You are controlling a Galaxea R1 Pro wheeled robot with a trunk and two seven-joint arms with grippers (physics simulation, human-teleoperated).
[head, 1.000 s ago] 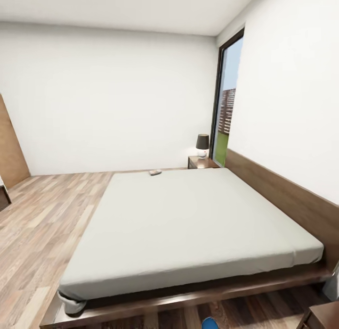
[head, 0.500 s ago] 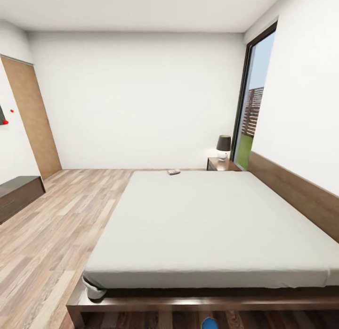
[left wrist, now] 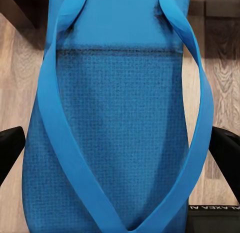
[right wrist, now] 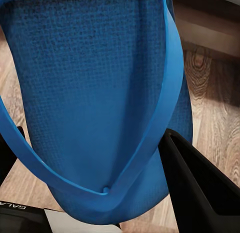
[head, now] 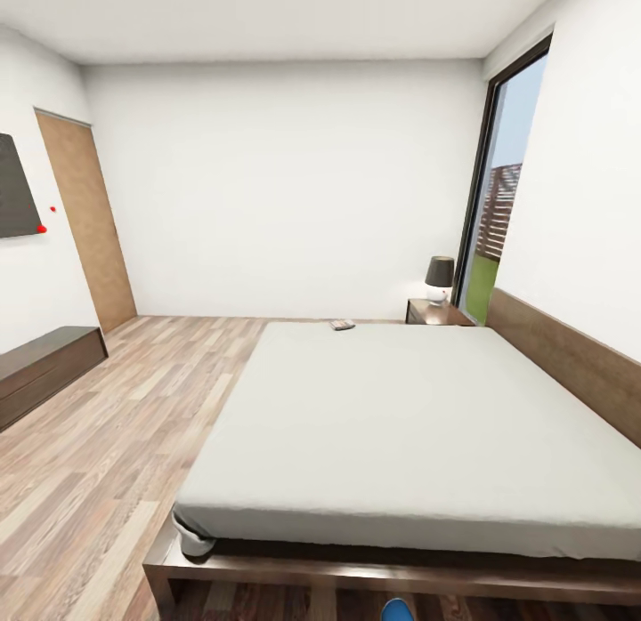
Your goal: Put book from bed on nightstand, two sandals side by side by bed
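Note:
In the left wrist view a bright blue sandal (left wrist: pixel 117 88) sits strap side up between two black fingers (left wrist: pixel 11 152), so my left gripper (left wrist: pixel 119 149) is shut on it. My right gripper (right wrist: pixel 92 143) is shut on the second blue sandal (right wrist: pixel 90 63), over wood floor beside the bed frame. A blue sandal tip (head: pixel 397 610) pokes up at the head view's lower edge. The grey bed (head: pixel 418 425) spreads ahead. The small book (head: pixel 341 324) lies at its far edge. A dark nightstand (head: pixel 436 313) stands at the far right corner by the headboard.
A lamp (head: pixel 439 277) stands on the nightstand beside the tall window (head: pixel 507 203). A long low dark bench (head: pixel 44 365) runs along the left wall under a dark screen (head: pixel 16 187). A tan door (head: pixel 89 221) is at the far left. Wood floor (head: pixel 133 407) lies left of the bed.
The whole head view has swung left and moved along the bed's foot: the bed, book and nightstand shifted right, and the door, bench and dark screen came into view. The blue tip stays in place.

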